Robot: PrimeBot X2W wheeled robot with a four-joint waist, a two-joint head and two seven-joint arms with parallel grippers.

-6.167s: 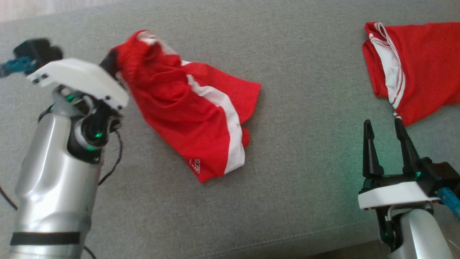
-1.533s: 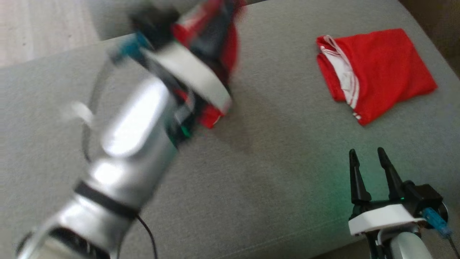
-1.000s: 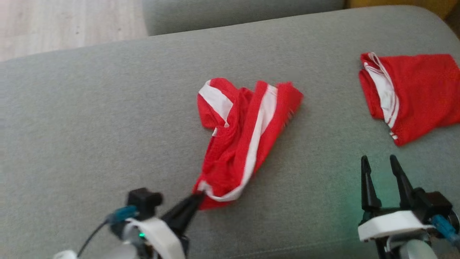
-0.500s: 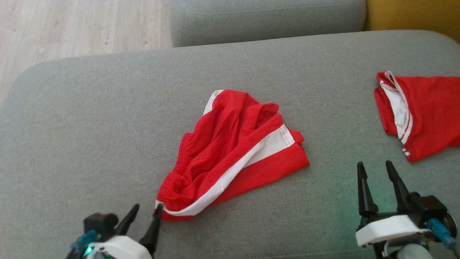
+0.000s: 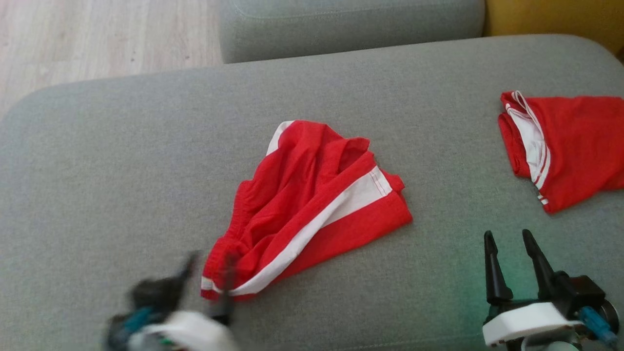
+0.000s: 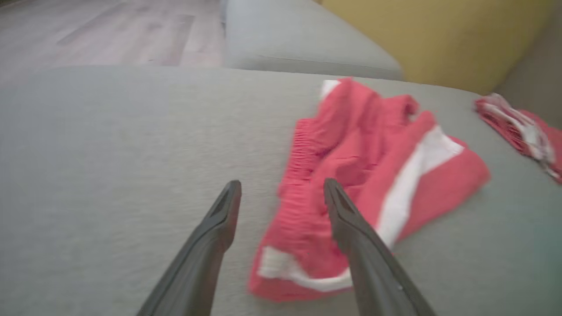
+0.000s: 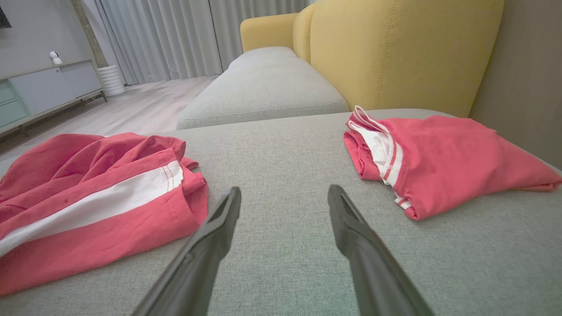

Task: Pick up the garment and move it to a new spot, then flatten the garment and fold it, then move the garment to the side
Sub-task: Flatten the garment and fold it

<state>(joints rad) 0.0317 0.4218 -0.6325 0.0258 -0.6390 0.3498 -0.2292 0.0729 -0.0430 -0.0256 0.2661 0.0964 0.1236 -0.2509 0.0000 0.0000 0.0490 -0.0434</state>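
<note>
- The crumpled red garment [image 5: 312, 204] is lying mid-seat on the grey cushion [image 5: 122, 161].
- The left gripper [image 5: 212, 258] is hovering at its near-left corner, fingers spread, gripping nothing.
- The right gripper [image 5: 507, 236] is waiting near right, fingers spread.
- A folded red cloth [image 5: 570, 146] is sitting far right, well apart.

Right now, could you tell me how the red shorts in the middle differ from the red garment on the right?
The shorts lie crumpled and wrinkled; the folded garment is a neat, flat stack. The shorts show one broad white stripe; the folded garment shows thin white stripes along its edge. Both are red and white, resting on the grey cushion.
</note>
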